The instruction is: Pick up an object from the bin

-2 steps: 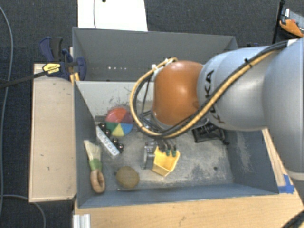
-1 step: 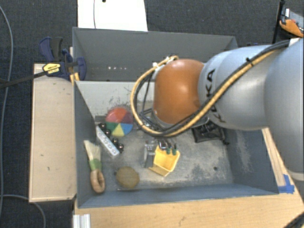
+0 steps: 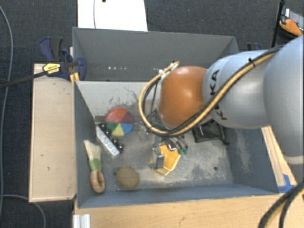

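**Gripper above the yellow block, mid-floor of the bin**

I have the gripper (image 3: 169,149) tucked under the orange wrist cover, over a small yellow block (image 3: 168,162). The block lies at the middle of the bin (image 3: 156,51) floor, towards its lower wall in the camera view. It shows just on the lower-wall side of the gripper, touching it or nearly so, with its long axis slanting from lower left to upper right. I cannot tell how wide the gripper stands, because the cover hides it. I judge that only a short drop is needed. The brown lump (image 3: 127,176) and the coloured ball (image 3: 118,121) lie well apart, towards the left wall.
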You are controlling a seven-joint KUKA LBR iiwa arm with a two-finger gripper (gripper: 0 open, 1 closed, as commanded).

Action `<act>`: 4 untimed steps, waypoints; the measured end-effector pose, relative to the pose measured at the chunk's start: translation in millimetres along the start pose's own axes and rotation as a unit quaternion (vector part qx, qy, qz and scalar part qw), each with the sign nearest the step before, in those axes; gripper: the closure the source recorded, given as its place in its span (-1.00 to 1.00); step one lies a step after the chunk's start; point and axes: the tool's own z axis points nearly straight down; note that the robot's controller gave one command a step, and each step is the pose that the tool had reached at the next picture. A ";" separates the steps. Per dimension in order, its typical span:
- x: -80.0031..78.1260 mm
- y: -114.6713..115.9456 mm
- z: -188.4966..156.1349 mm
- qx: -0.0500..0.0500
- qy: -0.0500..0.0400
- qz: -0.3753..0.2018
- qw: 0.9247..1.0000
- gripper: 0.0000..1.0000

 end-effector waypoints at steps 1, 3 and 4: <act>0.8 -33.5 17.1 0.000 0.004 -0.142 0.990 -1.00; 15.6 -82.1 45.4 -0.001 0.005 -0.121 0.993 -1.00; -8.0 -102.2 44.9 0.000 -0.003 -0.167 0.986 1.00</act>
